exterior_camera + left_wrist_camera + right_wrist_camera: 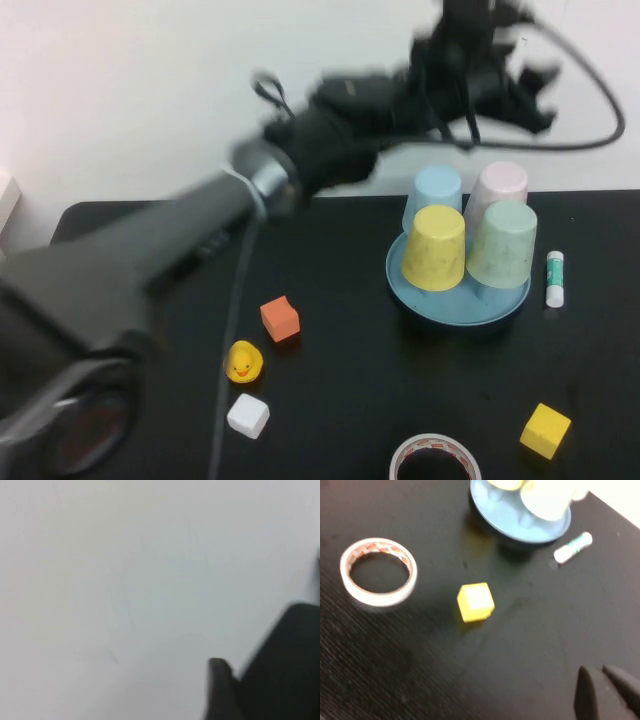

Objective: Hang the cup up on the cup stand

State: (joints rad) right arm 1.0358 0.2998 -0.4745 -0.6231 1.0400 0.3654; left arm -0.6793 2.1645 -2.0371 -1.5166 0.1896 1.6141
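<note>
Above the bench's far edge my left end effector (520, 85) hovers empty, jaw state unclear | cup (502, 245) sits inverted on cup stand (455, 305), hung | right end effector (605, 692) closed, parked near yellow block (475, 601).

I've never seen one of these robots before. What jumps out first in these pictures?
Four upside-down pastel cups crowd the blue cup stand on the black table's far right: yellow, light blue, pink and the mint-green cup. Above them the left arm stretches across, its left end effector raised against the white wall. The right end effector hangs shut over the table near a yellow block.
</note>
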